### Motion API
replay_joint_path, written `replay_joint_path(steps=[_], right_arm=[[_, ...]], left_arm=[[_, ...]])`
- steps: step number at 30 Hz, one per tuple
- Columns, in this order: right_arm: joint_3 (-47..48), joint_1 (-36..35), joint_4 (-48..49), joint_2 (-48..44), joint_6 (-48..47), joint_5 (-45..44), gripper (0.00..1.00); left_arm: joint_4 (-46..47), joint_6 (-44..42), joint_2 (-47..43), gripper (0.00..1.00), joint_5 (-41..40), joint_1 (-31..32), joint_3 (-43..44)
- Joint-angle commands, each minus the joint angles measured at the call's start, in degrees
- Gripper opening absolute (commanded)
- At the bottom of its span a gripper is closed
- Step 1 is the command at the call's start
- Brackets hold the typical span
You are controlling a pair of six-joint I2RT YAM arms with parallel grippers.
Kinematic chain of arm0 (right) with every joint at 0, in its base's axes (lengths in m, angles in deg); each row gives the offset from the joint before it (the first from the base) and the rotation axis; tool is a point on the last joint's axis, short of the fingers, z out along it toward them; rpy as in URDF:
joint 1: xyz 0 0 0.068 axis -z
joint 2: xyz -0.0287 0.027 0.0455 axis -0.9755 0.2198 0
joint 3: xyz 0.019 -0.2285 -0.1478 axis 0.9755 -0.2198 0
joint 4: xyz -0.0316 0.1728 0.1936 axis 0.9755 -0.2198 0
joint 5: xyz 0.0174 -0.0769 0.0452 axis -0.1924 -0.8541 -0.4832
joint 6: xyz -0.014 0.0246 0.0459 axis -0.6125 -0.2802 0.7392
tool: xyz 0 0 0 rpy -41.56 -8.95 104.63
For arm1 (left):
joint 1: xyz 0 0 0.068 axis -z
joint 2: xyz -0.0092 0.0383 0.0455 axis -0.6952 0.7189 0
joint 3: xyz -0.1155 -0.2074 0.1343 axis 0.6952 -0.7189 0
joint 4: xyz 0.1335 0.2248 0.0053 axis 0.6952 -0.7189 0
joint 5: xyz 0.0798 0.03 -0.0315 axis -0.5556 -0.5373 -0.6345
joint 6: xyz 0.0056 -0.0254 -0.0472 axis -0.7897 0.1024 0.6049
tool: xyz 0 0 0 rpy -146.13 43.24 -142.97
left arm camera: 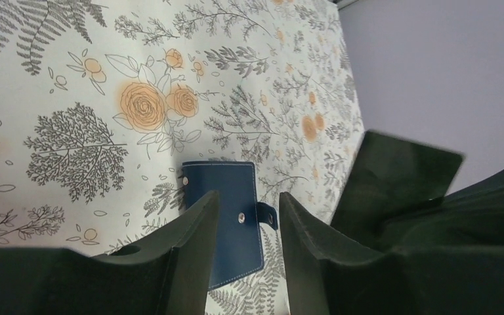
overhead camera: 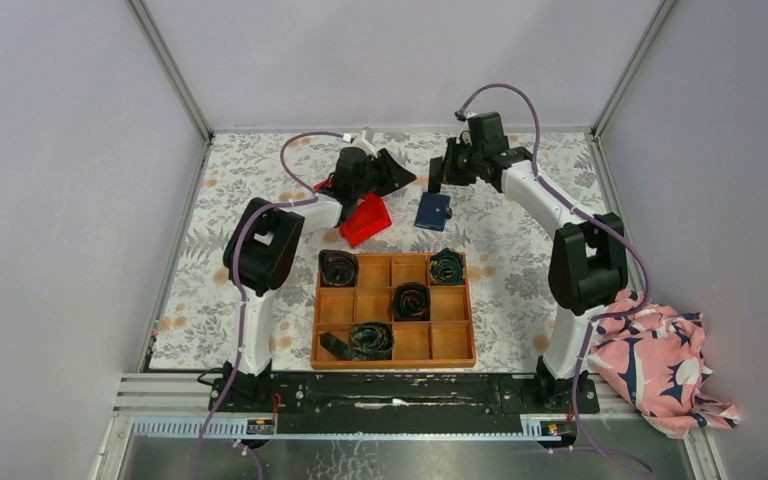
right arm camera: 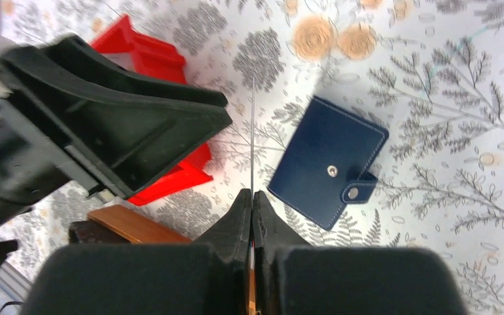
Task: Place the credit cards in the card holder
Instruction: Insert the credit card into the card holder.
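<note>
The right gripper [right arm camera: 252, 195] pinches 1 credit card [right arm camera: 252, 131] edge-on; left gripper [left arm camera: 248, 207] spread, empty, near the closed card holder [left arm camera: 226, 180]

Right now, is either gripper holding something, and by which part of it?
The right gripper pinches a thin credit card, seen edge-on, by one end. The left gripper is open and holds nothing.

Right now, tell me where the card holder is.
In the top view the card holder lies closed on the table, just beyond the wooden tray and right of the red bin.
</note>
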Motion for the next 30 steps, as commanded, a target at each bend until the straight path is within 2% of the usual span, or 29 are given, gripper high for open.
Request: replay_joint_path(steps=[1, 10, 19, 30], right_arm=[[5.33, -1.84, -11.04, 3.63, -2.44, -4.42, 0.00], [8.82, -2.74, -17.21, 8.40, -3.42, -7.25, 0.00], [11.89, -2.37, -22.28, 11.84, -4.78, -10.03, 0.00], [11.81, 0.12, -23.60, 12.36, -4.88, -11.89, 0.00]], left_arm=[[-10.15, -7.56, 1.05, 0.45, -6.06, 1.69, 5.27], [-19.45, -11.09, 4.20, 0.30, -9.92, 3.76, 11.41], [-25.93, -13.78, 7.78, 0.28, -13.02, 5.91, 17.31], [-28.13, -14.32, 10.21, 0.27, -12.54, 6.52, 19.30]])
